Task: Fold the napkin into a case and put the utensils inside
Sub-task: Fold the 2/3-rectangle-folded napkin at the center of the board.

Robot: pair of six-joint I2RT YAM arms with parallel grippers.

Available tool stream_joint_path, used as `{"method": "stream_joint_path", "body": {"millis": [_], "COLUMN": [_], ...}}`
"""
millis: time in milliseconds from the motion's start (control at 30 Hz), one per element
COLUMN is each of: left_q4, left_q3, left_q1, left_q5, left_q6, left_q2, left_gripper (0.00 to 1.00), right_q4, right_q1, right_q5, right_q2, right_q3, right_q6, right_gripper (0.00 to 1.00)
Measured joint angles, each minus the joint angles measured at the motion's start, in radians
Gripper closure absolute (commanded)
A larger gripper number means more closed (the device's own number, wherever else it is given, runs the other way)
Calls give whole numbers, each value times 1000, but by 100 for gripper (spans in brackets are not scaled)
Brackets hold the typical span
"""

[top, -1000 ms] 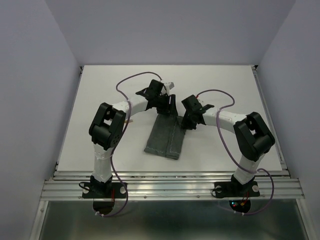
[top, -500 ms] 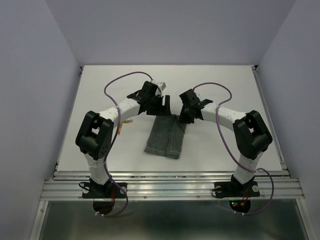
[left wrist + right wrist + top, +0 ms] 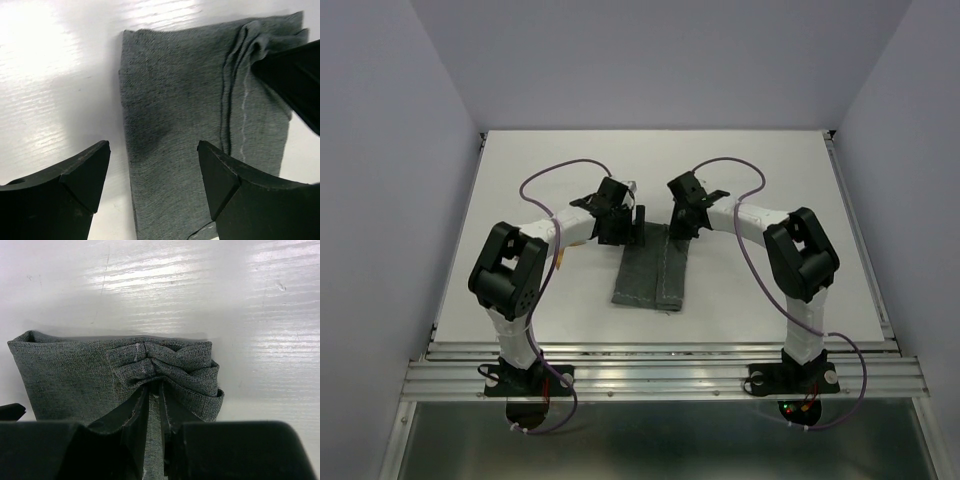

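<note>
White bench (image 3: 770, 180), pale grey walls on three sides. Napkin (image 3: 655, 270) lies mid-bench, folded to a narrow strip. Right tool (image 3: 154, 392) pinches the bunched far edge, layers gathered between its fingers. Left tool (image 3: 152, 152) is spread wide above the strip's left half, holding nothing. Judged: folding step, case not finished. Next move likely calls for closing the left tool on the strip's left edge without dragging the lower layers.

A robotics lab test cell: white table (image 3: 770, 180) boxed in by plain pale walls (image 3: 650, 60), with an aluminium rail (image 3: 660, 372) across the frame's lower part carrying two cabled arms (image 3: 510, 275)
</note>
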Motion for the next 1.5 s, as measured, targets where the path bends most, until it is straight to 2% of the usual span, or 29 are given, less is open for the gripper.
{"method": "stream_joint_path", "body": {"millis": [133, 400, 533, 833, 867, 900, 967, 1000, 1067, 1500], "left_q4": [4, 45, 59, 126, 133, 140, 155, 163, 171, 137], "left_q3": [-37, -69, -74, -74, -74, -74, -73, -72, -72, -51], "left_q1": [9, 34, 43, 45, 45, 45, 45, 45, 45, 27], "left_q5": [-25, -67, -76, 11, 30, 46, 72, 84, 100, 114], "left_q6": [-8, -45, -66, -102, -109, -112, -121, -128, -142, -192], "left_q2": [-2, -4, -4, 29, 33, 37, 50, 57, 63, -5], "left_gripper": [23, 41, 46, 64, 66, 74, 83, 91, 100, 100], "right_q4": [1, 1, 5, 16, 16, 16, 19, 20, 21, 25], "right_q1": [0, 0, 0, 0, 0, 0, 0, 0, 0, 0], "right_q5": [-3, -6, -7, -7, -7, -7, -7, -7, -6, -6], "right_q2": [0, 0, 0, -5, -5, -5, -7, -7, -8, -12], "right_q3": [2, 2, -1, -10, -11, -11, -15, -15, -17, -23], "right_q6": [-11, -19, -18, -17, -17, -16, -14, -11, -10, 9], "right_gripper": [80, 80, 80, 80, 80, 80, 80, 80, 80, 80]}}
